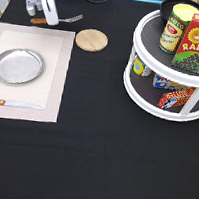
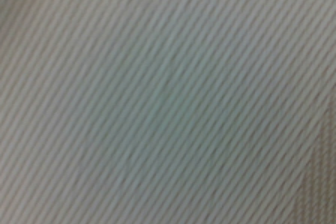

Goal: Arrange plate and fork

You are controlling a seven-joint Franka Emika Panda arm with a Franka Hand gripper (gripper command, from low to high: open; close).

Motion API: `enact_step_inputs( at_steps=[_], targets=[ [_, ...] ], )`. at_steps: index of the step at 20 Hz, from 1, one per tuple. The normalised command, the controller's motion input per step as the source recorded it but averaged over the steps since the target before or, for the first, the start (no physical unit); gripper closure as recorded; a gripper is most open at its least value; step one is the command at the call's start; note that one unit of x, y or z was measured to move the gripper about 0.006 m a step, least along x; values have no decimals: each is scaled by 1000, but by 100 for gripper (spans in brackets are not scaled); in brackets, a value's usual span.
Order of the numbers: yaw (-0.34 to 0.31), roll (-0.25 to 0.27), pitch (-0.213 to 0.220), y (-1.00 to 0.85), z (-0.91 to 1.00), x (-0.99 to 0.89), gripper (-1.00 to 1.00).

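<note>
The silver plate (image 1: 18,66) lies on the left part of a beige placemat (image 1: 43,88) at the exterior view's left. The fork (image 1: 64,19), with a brown wooden handle and silver tines, is held in the air just beyond the placemat's top edge. My gripper (image 1: 41,15) is at the exterior view's top left, low over the fork's handle end, and is closed, with one finger on each side of the handle. It holds the fork. The wrist view shows only a close ribbed grey surface.
A wooden-handled knife (image 1: 14,103) lies along the placemat's lower edge. A tan wooden disc (image 1: 91,39) sits to the right of the fork. A white two-tier turntable (image 1: 139,90) with a can, a raisin box and packets stands at the right.
</note>
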Motion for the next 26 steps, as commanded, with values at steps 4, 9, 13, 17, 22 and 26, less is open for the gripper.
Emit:
enact_step_inputs(
  at_steps=[4, 9, 13, 17, 22, 26],
  targets=[
    [-74, 80, 172, -569, 97, 403, 100],
    [-47, 55, 158, -623, 113, 594, 100],
    [-58, 25, 91, -594, 23, 705, 100],
    [-46, 16, 62, -659, 0, 686, 100],
    [-109, 0, 46, -443, -94, 435, 100],
    [-194, -65, 27, -52, -186, 26, 100]
  ],
)
